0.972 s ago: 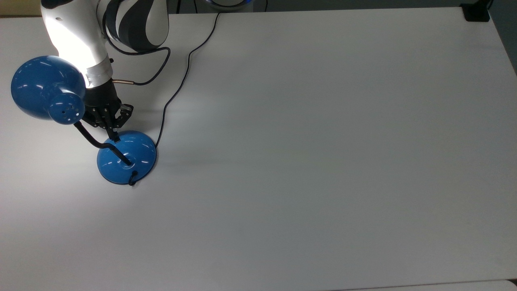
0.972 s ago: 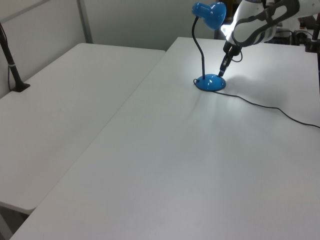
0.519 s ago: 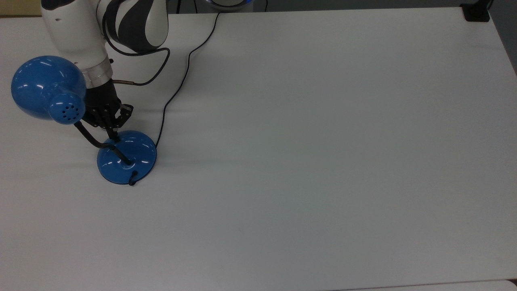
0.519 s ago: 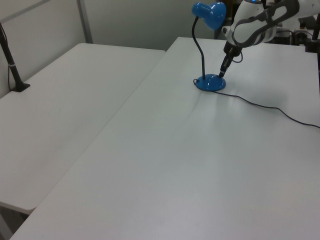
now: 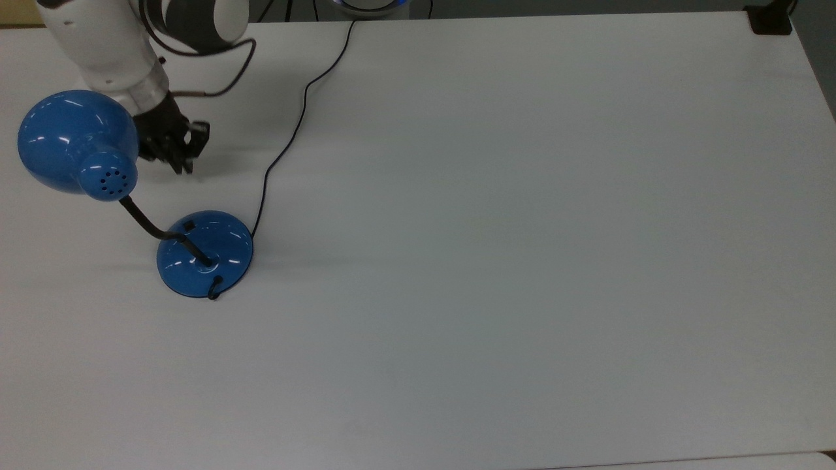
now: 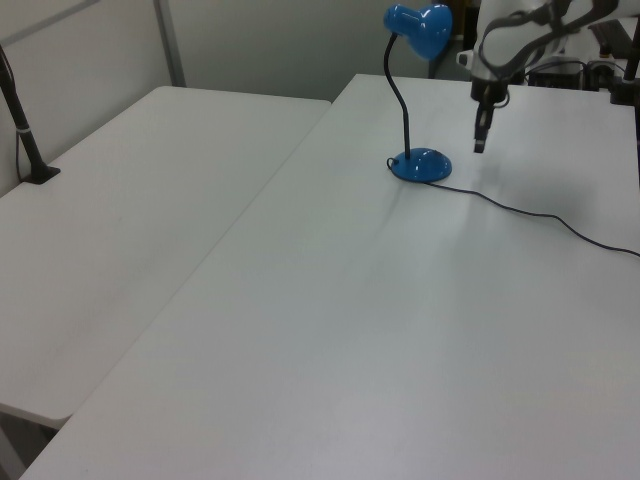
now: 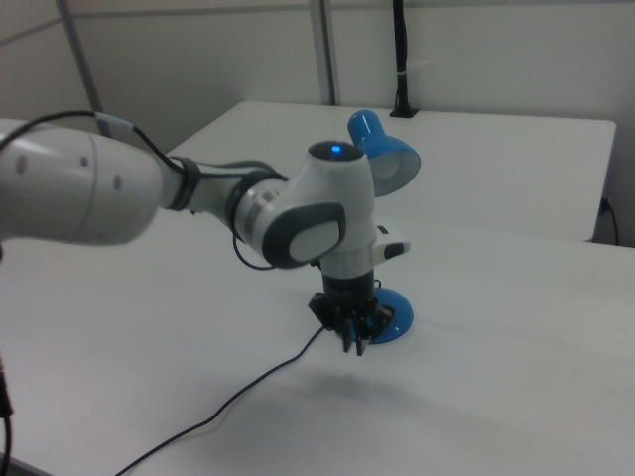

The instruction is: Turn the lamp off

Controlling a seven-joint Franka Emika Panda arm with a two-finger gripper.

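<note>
The arm's upper links are cut off by the top view's upper edge, and its white shell hides part of the lamp's neck in the right view. The lamp [image 5: 130,196] stands near the top view's left edge, at about nine o'clock on the white desk [image 5: 522,261]. Its glossy blue dome shade [image 5: 72,140] has a small vented cap at the back, and a thin black gooseneck curves down to a round, domed blue base [image 5: 206,254]. A small black switch [image 5: 189,225] sits on the base at about eleven o'clock. A black cord [image 5: 287,147] leaves the base and runs toward twelve o'clock, off the desk's far edge.

The claw [image 5: 179,160] hangs above the desk just beside the shade, at about twelve o'clock from the base and apart from it. Its dark fingers are drawn together, grasping nothing. In the left view the claw [image 6: 480,140] points down, to the right of the base and clear of it.

In the left view a second matte white table [image 6: 130,200] stands at nine o'clock.
</note>
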